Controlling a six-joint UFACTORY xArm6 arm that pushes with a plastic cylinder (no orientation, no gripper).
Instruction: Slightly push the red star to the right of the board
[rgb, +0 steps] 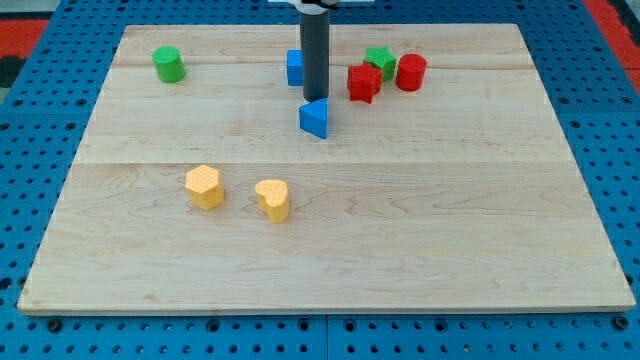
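- One wooden board (330, 250) is seen, lying on a blue pegboard table (40, 150) and filling most of the view; every place below is given relative to this board.
- One dark rod (316, 55) is seen coming down from the view's top over the board's upper middle. My tip (316, 99) is at its lower end, just above the blue triangular block and well to the view's left of the red star. No jaws are carried by the rod, so no open or closed state can be told.
- Eight blocks are counted on the board: two red, two blue, two yellow and two green would make eight, and eight is in fact the count.
- Two red blocks are found near the board's top edge, right of its middle: the red star (364, 82) and, to its right, the red cylinder (411, 72).
- Two blue blocks are seen: a blue block (294, 68) partly hidden behind the rod, its shape not made out, and the blue triangular block (315, 118) below the tip.
- Two yellow blocks lie left of the board's centre: a yellow hexagonal block (204, 187) and a yellow heart-like block (272, 199).
- Two green blocks are seen: a green cylinder (168, 64) by the top left corner, and a green star (380, 58) just behind the two red blocks.
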